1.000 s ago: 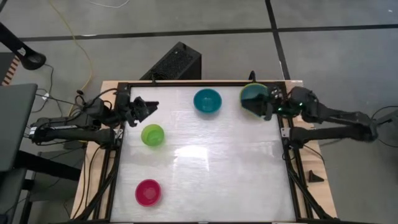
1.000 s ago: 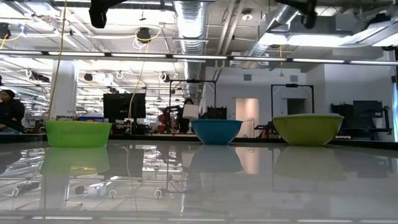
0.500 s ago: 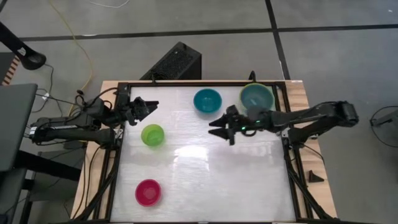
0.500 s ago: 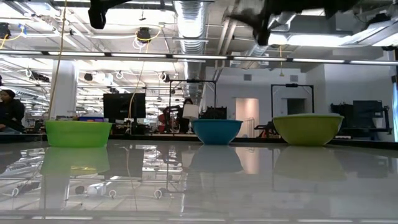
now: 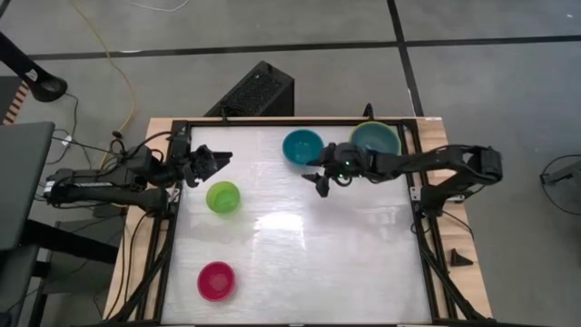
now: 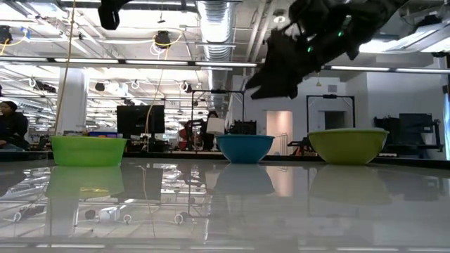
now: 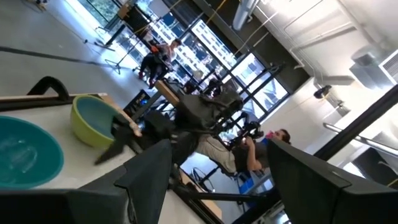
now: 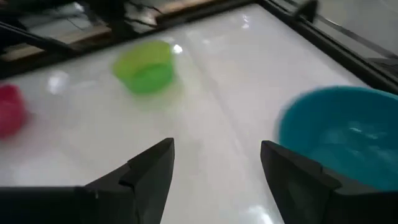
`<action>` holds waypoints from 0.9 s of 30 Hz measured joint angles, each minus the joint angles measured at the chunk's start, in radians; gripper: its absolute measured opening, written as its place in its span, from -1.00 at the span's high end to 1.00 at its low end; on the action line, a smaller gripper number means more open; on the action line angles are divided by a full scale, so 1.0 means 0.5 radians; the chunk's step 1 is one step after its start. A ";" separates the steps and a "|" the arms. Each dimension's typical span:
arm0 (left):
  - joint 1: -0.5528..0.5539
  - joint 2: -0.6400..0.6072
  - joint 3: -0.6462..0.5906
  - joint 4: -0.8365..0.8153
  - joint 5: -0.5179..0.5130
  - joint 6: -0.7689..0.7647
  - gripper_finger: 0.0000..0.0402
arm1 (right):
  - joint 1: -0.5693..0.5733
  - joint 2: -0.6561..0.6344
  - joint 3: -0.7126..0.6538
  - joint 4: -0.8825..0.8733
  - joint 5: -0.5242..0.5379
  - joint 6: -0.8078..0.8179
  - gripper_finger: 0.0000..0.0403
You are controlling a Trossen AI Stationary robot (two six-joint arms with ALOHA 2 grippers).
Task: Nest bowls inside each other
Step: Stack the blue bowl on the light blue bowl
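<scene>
Several bowls rest on their bases on the white table. A teal bowl (image 5: 302, 147) and an olive-green bowl (image 5: 375, 139) with a light blue inside stand at the far edge. A lime bowl (image 5: 222, 196) is at the left and a magenta bowl (image 5: 217, 281) at the near left. My right gripper (image 5: 317, 177) hangs open above the table, just on the near right of the teal bowl (image 8: 348, 134), touching nothing. My left gripper (image 5: 221, 159) waits open, raised at the far left, beyond the lime bowl.
Black frame rails (image 5: 419, 227) run along the table's edges. The middle and near right of the table (image 5: 336, 263) hold no objects. In the low view the right gripper (image 6: 274, 74) hangs well above the teal bowl's (image 6: 245, 148) rim. People show in the room beyond the table.
My right gripper has swung from over the olive-green bowl at the far right toward the table's left and come down, rolling its wrist. It now hangs beside the teal bowl. No bowl has moved.
</scene>
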 joint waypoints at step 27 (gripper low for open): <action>-0.024 0.000 0.000 -0.010 -0.050 -0.007 -0.26 | -0.411 1.156 1.227 -1.390 -0.185 -0.531 -0.32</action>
